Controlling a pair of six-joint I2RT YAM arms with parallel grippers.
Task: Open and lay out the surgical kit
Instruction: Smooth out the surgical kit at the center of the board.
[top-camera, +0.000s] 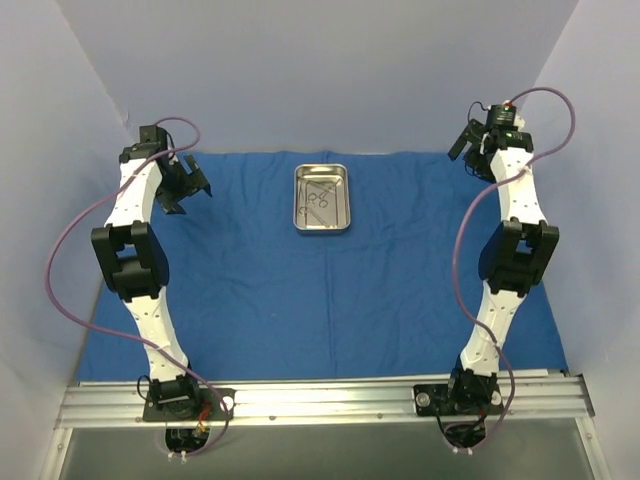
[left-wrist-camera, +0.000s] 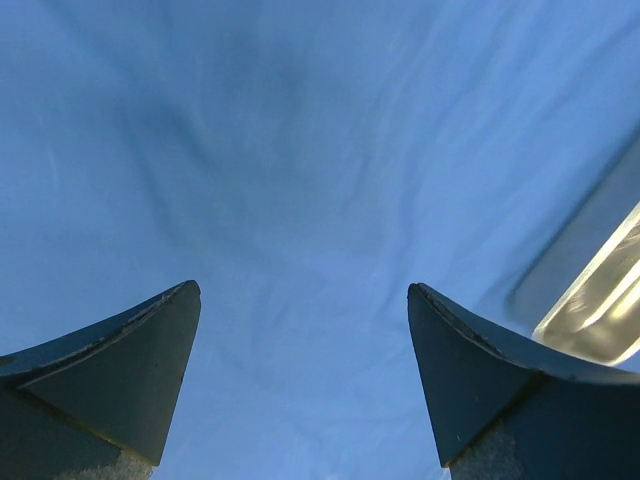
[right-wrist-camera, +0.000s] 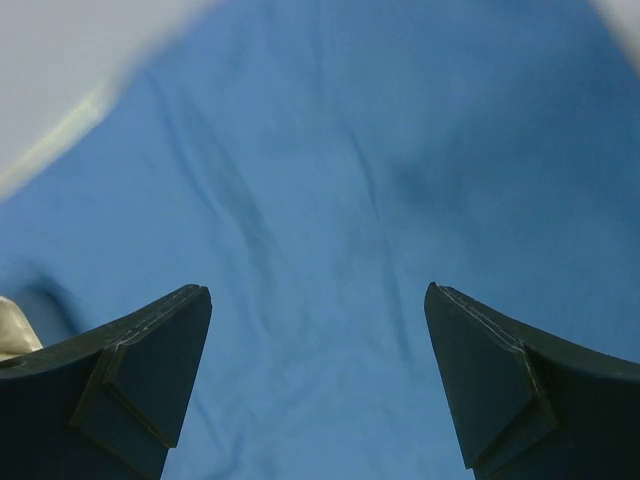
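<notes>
Shows the blue cloth wrap (top-camera: 300, 300) opened flat beneath the steel tray (top-camera: 322, 228), the instruments (top-camera: 318, 200) lying inside that tray, not yet laid out, and the left end effector (top-camera: 188, 192) and right end effector (top-camera: 466, 142) raised well to either side, spread and empty, seemingly leaving it unobstructed.

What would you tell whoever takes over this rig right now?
Left hand: open, empty, above the cloth left of the tray.
Right hand: open, empty, above the cloth's far right.
Blue cloth: spread out flat.
Steel tray: on the cloth, far centre, instruments inside.
Done: wrap opened. Left: probably laying the instruments out of the tray.
</notes>
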